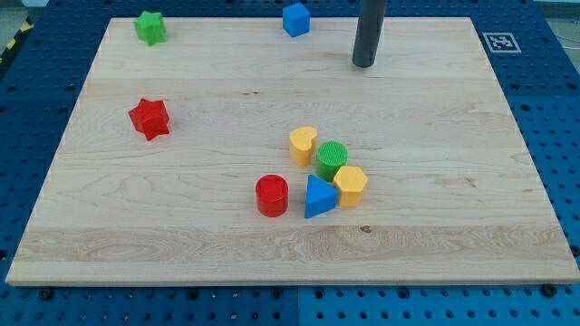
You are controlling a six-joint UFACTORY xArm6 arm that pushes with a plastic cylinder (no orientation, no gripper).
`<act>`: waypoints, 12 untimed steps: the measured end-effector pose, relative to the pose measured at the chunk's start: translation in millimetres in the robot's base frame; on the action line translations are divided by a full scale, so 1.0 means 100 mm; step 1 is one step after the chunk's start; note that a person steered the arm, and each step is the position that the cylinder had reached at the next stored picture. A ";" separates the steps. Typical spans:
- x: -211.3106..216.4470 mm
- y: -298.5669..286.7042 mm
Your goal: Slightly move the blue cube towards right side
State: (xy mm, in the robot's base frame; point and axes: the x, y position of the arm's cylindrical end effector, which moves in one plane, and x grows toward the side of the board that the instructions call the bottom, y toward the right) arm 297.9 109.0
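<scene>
My tip (364,64) is resting on the wooden board (272,244) near the view's top, a bare rod end with nothing to open or close, and it is touching no block. The blue cube (295,19) is sitting to the view's left of my tip and a little nearer the top edge, clear of it, with bare wood lying between the two. I am judging the cube to be small, light and rigid, likely plastic on smooth wood, so it should be sliding easily under a gentle push and may be turning if I am pressing off-centre; there is no taking hold here, only contact, and the face to meet is the one on the cube's far side from me, the view's left, struck squarely at its middle. Since I am standing on the wrong side, I would be going around it first. The other blocks are lying well away from my tip: a green star (149,26) and a red star (149,119) far to the view's left, and a cluster toward the view's bottom of a yellow heart-like block (303,144), green cylinder (332,159), yellow hexagonal block (349,185), blue triangle (318,196) and red cylinder (271,196). The rod's upper part is being cut off by the frame, and the cube's far faces are hiding from view.
</scene>
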 end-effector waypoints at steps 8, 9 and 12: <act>-1.06 -0.06; -0.81 -0.06; -0.44 -0.21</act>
State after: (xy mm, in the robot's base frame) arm 253.7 88.3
